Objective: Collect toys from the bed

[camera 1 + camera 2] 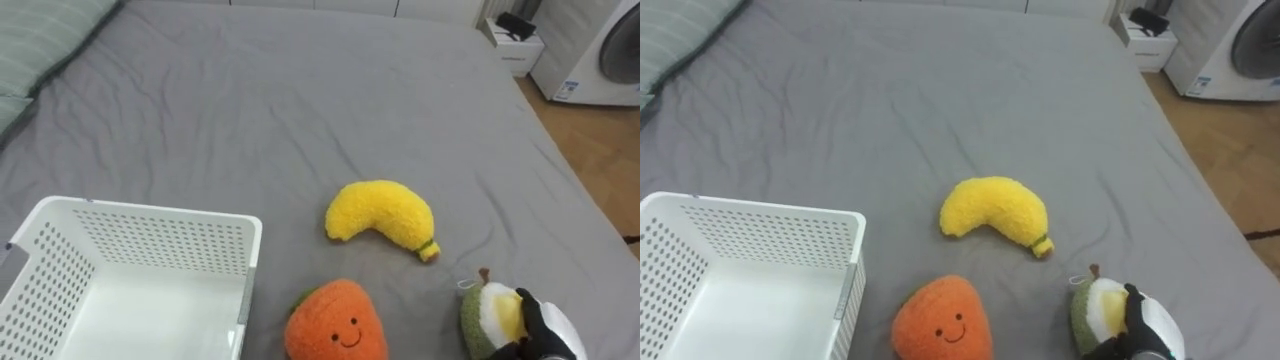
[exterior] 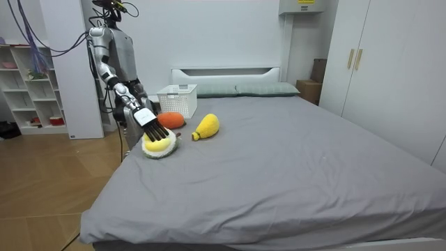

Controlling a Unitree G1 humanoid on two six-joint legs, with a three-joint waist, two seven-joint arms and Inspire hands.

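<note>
Toys, three of them, all lie on the plain grey bedsheet [image 1: 300, 100], none in the basket. We see a yellow fuzzy plush banana [image 1: 382, 222] mid-bed, an orange rounded plush fruit with a stitched smiling face [image 1: 337, 322] nearer the robot, and a green plush avocado with a white-and-yellow middle [image 1: 487, 318] at the near right edge. The orange fruit sits just beside the corner of the white perforated plastic basket [image 1: 160, 245], not touching it as far as we can tell. The basket stands on the sheet at the near left. The robot's right hand [image 1: 548, 330] lies on the avocado, its dark fingers [image 2: 155, 130] looking straight and laid across the top. We see no clench round it. In the room view the robot stands on the wood floor [image 1: 600, 150] at the bed's side, on the room view's left, right arm reaching down. A striped pale green pillow [image 1: 40, 40] is at the far left. Past the far right corner stand a small white cardboard box [image 1: 515, 45] and a white front-loading washing machine [image 1: 605, 50]. The machine carries a blue-and-white sticker [image 1: 568, 88], too small to read. The room view also shows a white headboard [image 2: 226, 73], white wardrobe doors [image 2: 376, 70] and a white open shelf unit [image 2: 28, 84].
</note>
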